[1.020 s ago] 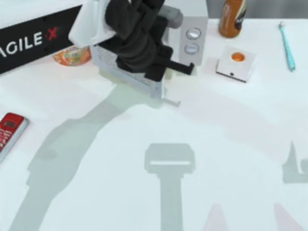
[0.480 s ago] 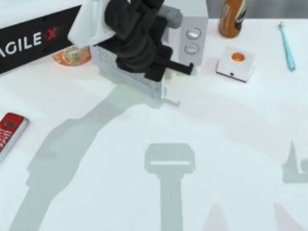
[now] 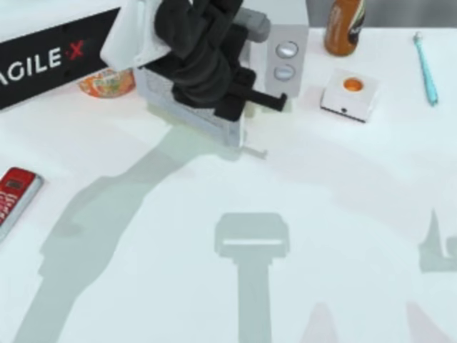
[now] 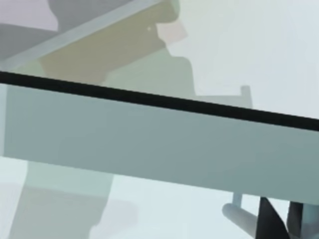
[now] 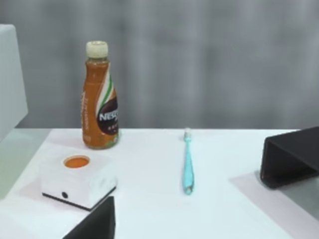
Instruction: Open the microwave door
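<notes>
The white microwave (image 3: pixel 285 25) stands at the back centre, with two grey knobs (image 3: pixel 286 50) on its panel. Its door (image 3: pixel 191 121) is swung out from the front, hinged on the left. My left arm hangs over it and hides most of it. The left gripper (image 3: pixel 265 100) sits at the door's free edge. In the left wrist view the door (image 4: pixel 149 134) crosses the frame as a wide band, and the dark fingers (image 4: pixel 271 226) close round the grey handle bar (image 4: pixel 241 219). My right gripper (image 5: pixel 188 181) is open, out of the top view, and faces the table's right side.
An orange bottle (image 3: pixel 344 25) stands right of the microwave, with a white cube with an orange hole (image 3: pixel 348 94) in front of it. A teal toothbrush (image 3: pixel 425 61) lies far right. A red phone (image 3: pixel 14 193) and an orange tub (image 3: pixel 107 82) are on the left.
The left arm has barely moved. The door's angle looks the same. Nothing else moved.
</notes>
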`<state>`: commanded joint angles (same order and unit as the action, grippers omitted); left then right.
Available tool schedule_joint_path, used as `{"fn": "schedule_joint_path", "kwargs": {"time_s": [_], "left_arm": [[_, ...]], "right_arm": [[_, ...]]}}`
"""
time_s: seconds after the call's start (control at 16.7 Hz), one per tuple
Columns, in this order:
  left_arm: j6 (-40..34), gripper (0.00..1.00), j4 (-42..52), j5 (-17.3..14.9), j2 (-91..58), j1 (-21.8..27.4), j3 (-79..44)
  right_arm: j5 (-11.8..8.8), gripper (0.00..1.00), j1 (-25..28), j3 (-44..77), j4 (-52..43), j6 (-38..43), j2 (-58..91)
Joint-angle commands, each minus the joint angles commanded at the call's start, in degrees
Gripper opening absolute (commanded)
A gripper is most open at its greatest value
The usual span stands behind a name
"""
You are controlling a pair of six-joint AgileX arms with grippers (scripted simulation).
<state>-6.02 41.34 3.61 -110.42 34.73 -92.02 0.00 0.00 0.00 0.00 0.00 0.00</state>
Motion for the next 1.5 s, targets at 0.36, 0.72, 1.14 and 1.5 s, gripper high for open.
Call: {"fn": "schedule_joint_path", "kwargs": {"time_s": [0.36, 0.72, 1.14, 1.5], "left_arm": [[-0.05, 0.00, -0.05, -0.49, -0.03, 0.27, 0.28], [6.78, 0.00, -1.58, -3.98, 4.05, -1.94, 5.21], [7.47, 0.00, -1.63, -4.35, 4.35, -2.16, 5.80], [7.47, 0.00, -1.63, -4.35, 4.35, -2.16, 5.80]], "right_arm": [[0.00, 1.00, 0.00, 0.00, 0.00, 0.00, 0.00], [0.00, 1.00, 0.00, 0.00, 0.00, 0.00, 0.00], [0.00, 1.00, 0.00, 0.00, 0.00, 0.00, 0.00], [0.00, 1.00, 0.00, 0.00, 0.00, 0.00, 0.00]]}}
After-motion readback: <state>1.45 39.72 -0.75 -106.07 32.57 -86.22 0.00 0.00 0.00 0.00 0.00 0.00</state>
